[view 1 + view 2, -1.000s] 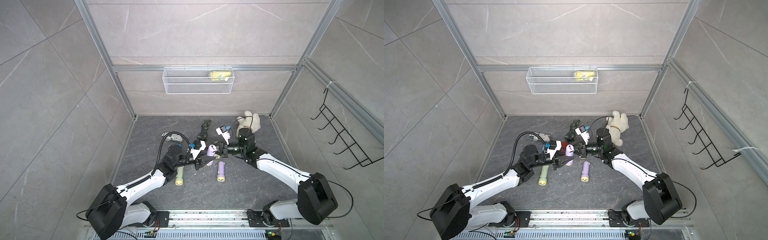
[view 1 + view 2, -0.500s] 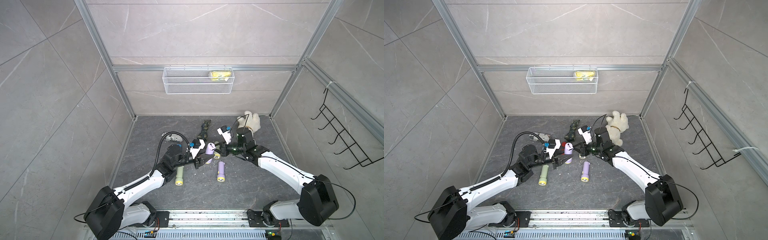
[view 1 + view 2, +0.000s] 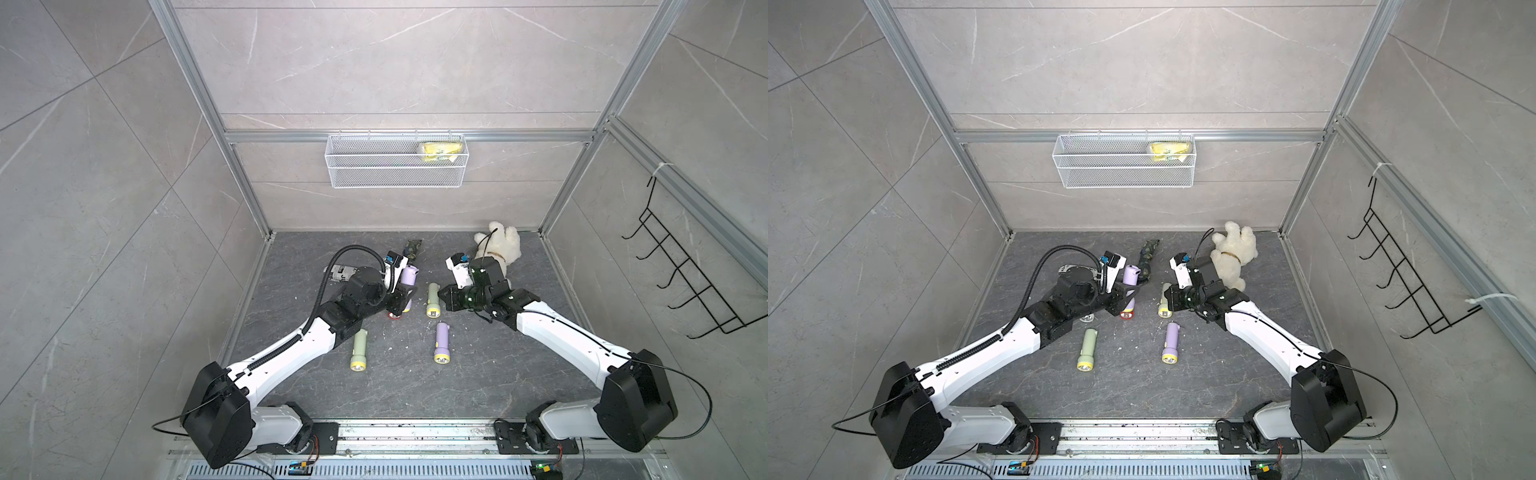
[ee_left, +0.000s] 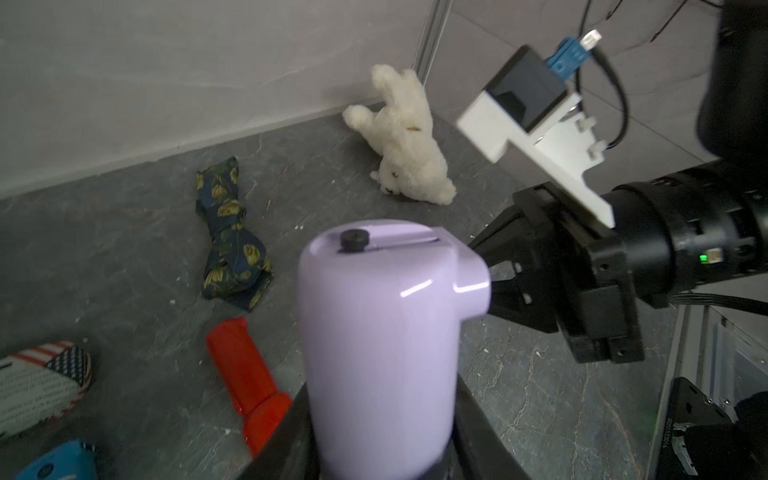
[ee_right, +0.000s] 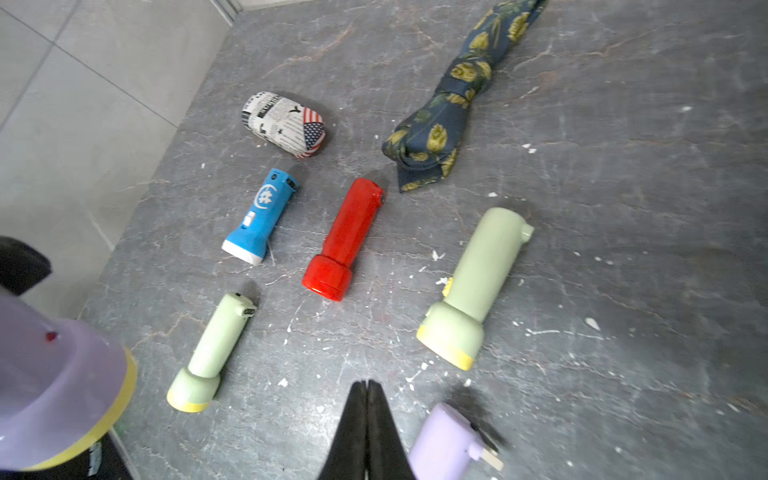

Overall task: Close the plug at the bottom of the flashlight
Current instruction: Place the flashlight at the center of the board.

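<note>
left gripper (image 4: pixel 382 453) clamping lilac flashlight (image 4: pixel 374 332), right gripper (image 5: pixel 366 399) pinched closed

In the left wrist view the purple flashlight (image 4: pixel 374 332) runs off the picture's edge, so its lamp end is unseen. Only dark slivers of the left hand (image 4: pixel 379 388) show beside it. It covers part of the red flashlight (image 4: pixel 245 374); the blue flashlight (image 4: pixel 58 461) and printed pouch (image 4: pixel 41 386) are cropped. In both top views the left arm (image 3: pixel 291 345) hides most of the blue and red flashlights. In the right wrist view only the fingertips of the right hand (image 5: pixel 365 390) show, a second purple flashlight (image 5: pixel 449 444) is cropped, and the held one is blurred. The yellow packet (image 3: pixel 440 150) in the wire basket (image 3: pixel 395 174) is too small to identify.
</note>
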Robot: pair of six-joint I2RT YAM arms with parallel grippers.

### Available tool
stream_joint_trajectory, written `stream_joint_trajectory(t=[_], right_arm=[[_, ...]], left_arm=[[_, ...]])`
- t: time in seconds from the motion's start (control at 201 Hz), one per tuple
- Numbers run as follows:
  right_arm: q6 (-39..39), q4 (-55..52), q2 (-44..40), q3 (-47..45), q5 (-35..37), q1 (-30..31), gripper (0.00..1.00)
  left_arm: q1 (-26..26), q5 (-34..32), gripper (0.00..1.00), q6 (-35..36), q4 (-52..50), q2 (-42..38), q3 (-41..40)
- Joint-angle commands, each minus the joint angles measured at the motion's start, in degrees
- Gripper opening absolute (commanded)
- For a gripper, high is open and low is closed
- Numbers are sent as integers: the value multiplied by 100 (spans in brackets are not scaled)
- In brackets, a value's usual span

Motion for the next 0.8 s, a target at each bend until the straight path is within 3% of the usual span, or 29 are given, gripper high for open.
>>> stream_joint_trajectory(t=[0.0,0.329,0.458,0.523,0.548,0.791], right_arm=[[42,-264,-194,116,670,5,19],[165,-360,-608,-173,1085,-13,71],[226,-364,-745,-285,1289,-17,88],[236,-404,-787,-307,1384,-16,90],[236,-428,-793,-316,1417,-20,99],[192,-511,-829,-372,1451,-33,100]], left_arm=[[-117,-717,0,-652,-704,-17,338],[-540,-1221,0,-2545,-2412,202,370],[-862,-1325,0,-3128,-2687,420,205],[-1018,-1350,0,-3348,-2759,592,186],[-1066,-1345,0,-3384,-2768,675,191],[-1295,-1344,0,-3572,-3142,1541,543]])
